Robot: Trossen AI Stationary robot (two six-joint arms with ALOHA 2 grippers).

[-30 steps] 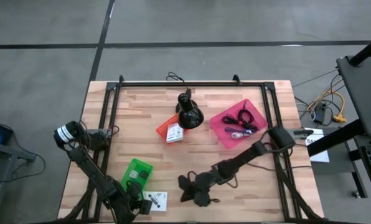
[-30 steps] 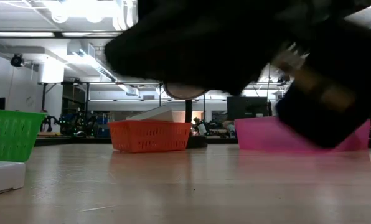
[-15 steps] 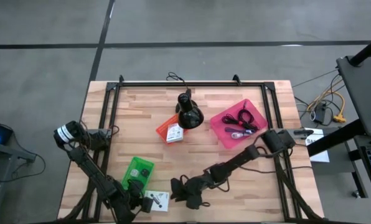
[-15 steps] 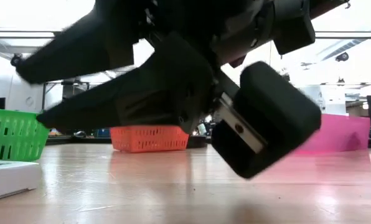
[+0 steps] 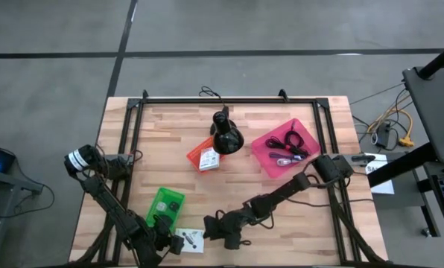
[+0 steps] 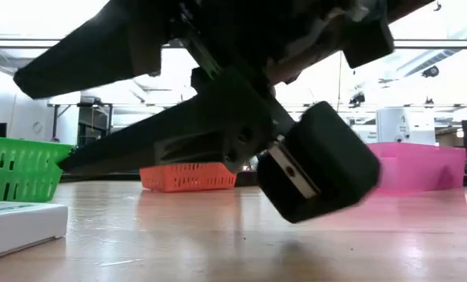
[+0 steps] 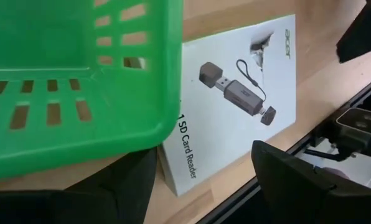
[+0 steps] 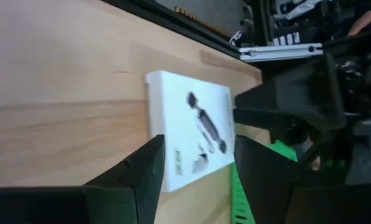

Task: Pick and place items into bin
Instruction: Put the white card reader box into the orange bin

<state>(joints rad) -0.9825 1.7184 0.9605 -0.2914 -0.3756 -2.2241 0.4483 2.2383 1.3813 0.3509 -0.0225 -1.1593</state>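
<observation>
A white card-reader box (image 5: 188, 238) lies flat on the wooden table near its front edge, just right of the green bin (image 5: 165, 207). My left gripper (image 5: 173, 243) is open beside the bin. In the left wrist view its fingers (image 7: 297, 180) stand on either side of a corner of the white box (image 7: 235, 106), under the green bin's wall (image 7: 79, 74). My right gripper (image 5: 209, 232) is open and empty, low over the table and pointing toward the table's left edge at the white box (image 8: 188, 137). The low view shows the right gripper (image 6: 41, 125) slanting down toward the white box (image 6: 18, 227).
An orange bin (image 5: 203, 156) holding a white box sits mid-table. A pink bin (image 5: 285, 147) with black cables and a purple cord is at the far right. A black desk lamp (image 5: 223, 134) stands between them. Black frame rails (image 5: 132, 149) run along the table's sides.
My right gripper has gone toward the table's left edge, nearing the white box, and has come lower over the table. In the low view its fingers now stand a little wider apart than half a second ago.
</observation>
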